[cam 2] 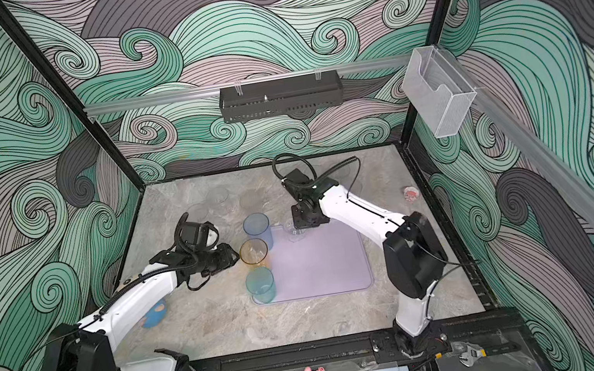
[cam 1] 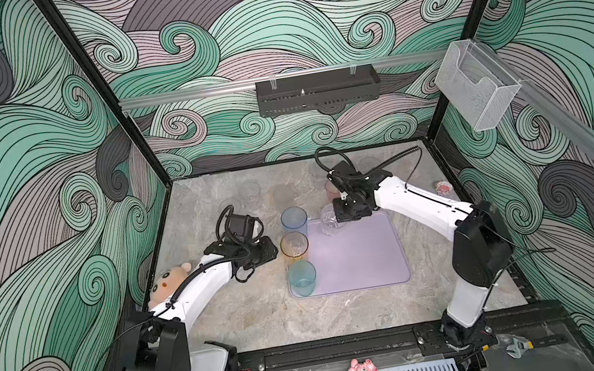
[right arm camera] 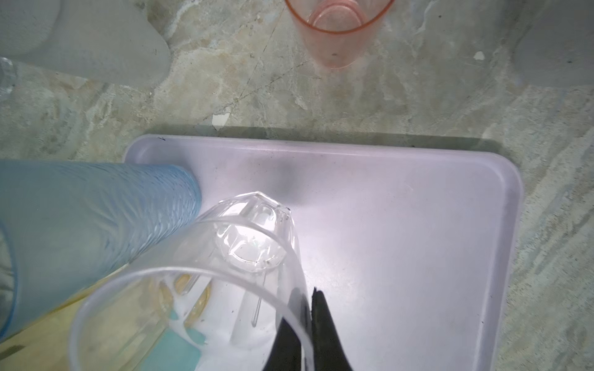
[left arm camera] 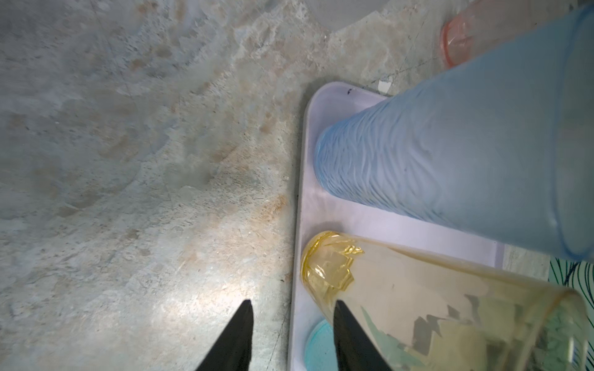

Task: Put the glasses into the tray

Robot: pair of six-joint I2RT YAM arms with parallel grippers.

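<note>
While the right pincer (right arm camera: 307,294) is pressed together on the wall of a small clear tumbler (right arm camera: 244,244), one finger inside the rim and one outside, that glass hangs tilted over the far-left part of the tray (right arm camera: 418,225). Its faceted base points down at the lilac floor just beside the blue tumbler (right arm camera: 80,218). Whether the base touches the tray cannot be told.

In both top views the same pincer (cam 1: 337,218) (cam 2: 302,224) sits above the tray's far edge, with the clear tumbler (cam 1: 328,224) (cam 2: 293,232) under it.

Blue (cam 1: 294,221), amber (cam 1: 294,246) and teal (cam 1: 302,277) tumblers stand upright in a row along the tray's left side (cam 1: 360,257).

Just left of the amber tumbler (left arm camera: 418,305), the left pincer (left arm camera: 292,303) is spread and pinches nothing. One fingertip (left arm camera: 247,305) lies over the tabletop (left arm camera: 128,160), and the other shows in front of the amber glass at the tray's rim (left arm camera: 321,102).

On the tabletop beyond the tray's far edge stand a pink tumbler (right arm camera: 337,32) and a frosted one (right arm camera: 96,41), both well apart from either pincer.
</note>
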